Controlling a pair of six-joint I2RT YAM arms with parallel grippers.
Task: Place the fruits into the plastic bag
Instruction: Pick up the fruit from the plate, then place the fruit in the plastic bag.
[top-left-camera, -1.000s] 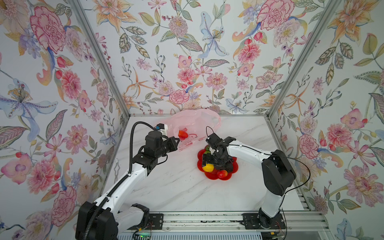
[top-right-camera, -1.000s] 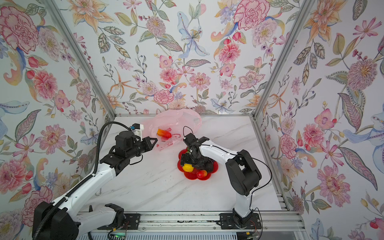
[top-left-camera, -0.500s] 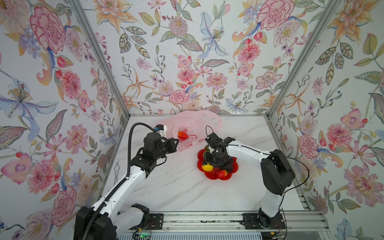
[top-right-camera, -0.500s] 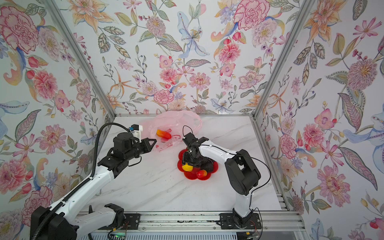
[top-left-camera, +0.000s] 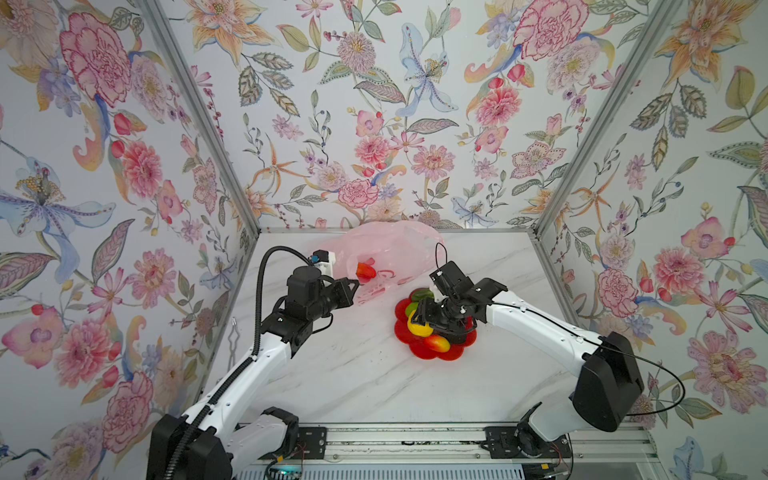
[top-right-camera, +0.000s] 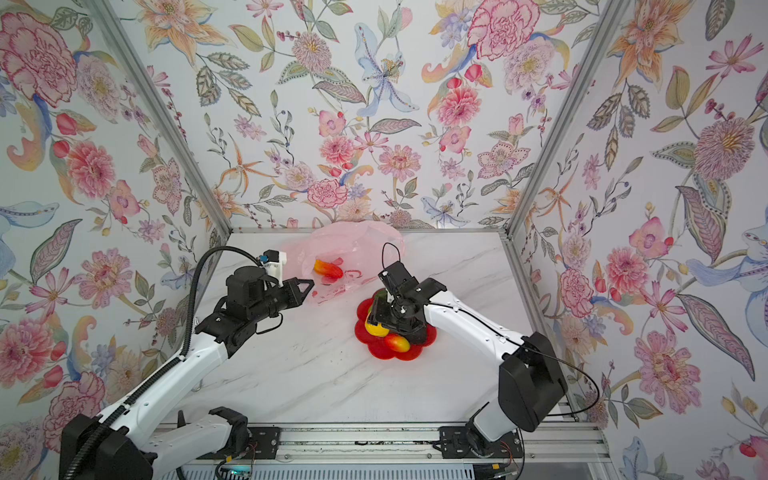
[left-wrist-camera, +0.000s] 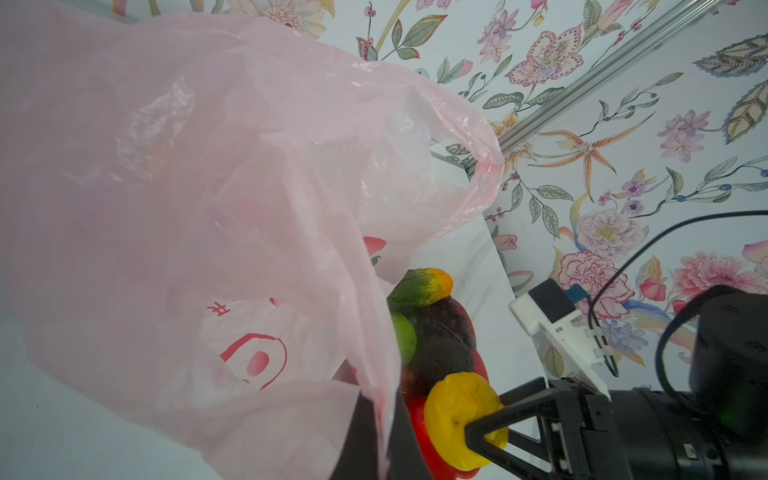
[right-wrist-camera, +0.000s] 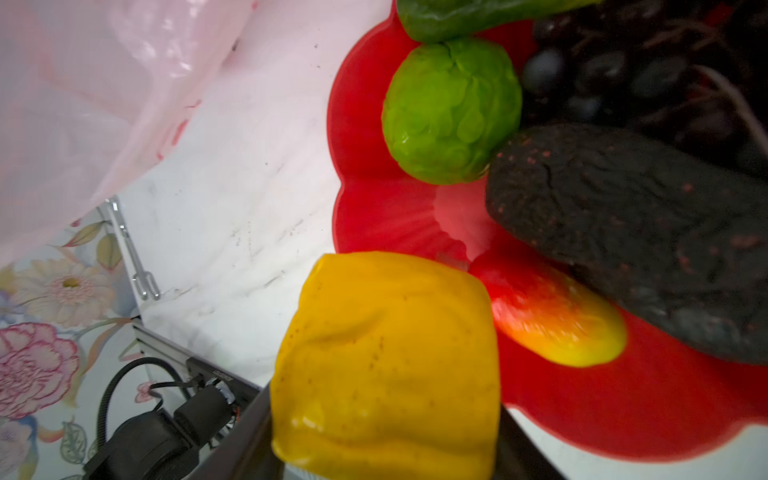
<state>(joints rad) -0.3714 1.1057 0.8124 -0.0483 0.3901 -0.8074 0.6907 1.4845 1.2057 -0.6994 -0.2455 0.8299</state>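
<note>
A second ago the right gripper (top-left-camera: 419, 323) hung spread wide over the red dish (top-left-camera: 432, 354). Now we see its two fingers pressed on the yellow lemon (top-left-camera: 419, 328) from both sides. In the right wrist view the lemon (right-wrist-camera: 386, 353) looks squashed and a bit square. It hangs in the air above the side of the dish that faces the table's (top-left-camera: 374, 382) left edge.

The left gripper (top-left-camera: 353, 286) has not let go. It stays pressed together, pinching the rim of the pink bag (top-left-camera: 390, 245).

The bag is thin, crinkly and see-through, with red prints on it. It lies by the back edge of the table, just behind the dish. One orange-red fruit (top-left-camera: 365, 271) lies inside it.

The dish is near the middle of the table. On it we see a green lime (right-wrist-camera: 451, 110), a green and orange mango (left-wrist-camera: 419, 286), dark grapes (left-wrist-camera: 449, 320), a black avocado (right-wrist-camera: 623, 232) and a red and yellow fruit (top-left-camera: 436, 343).
</note>
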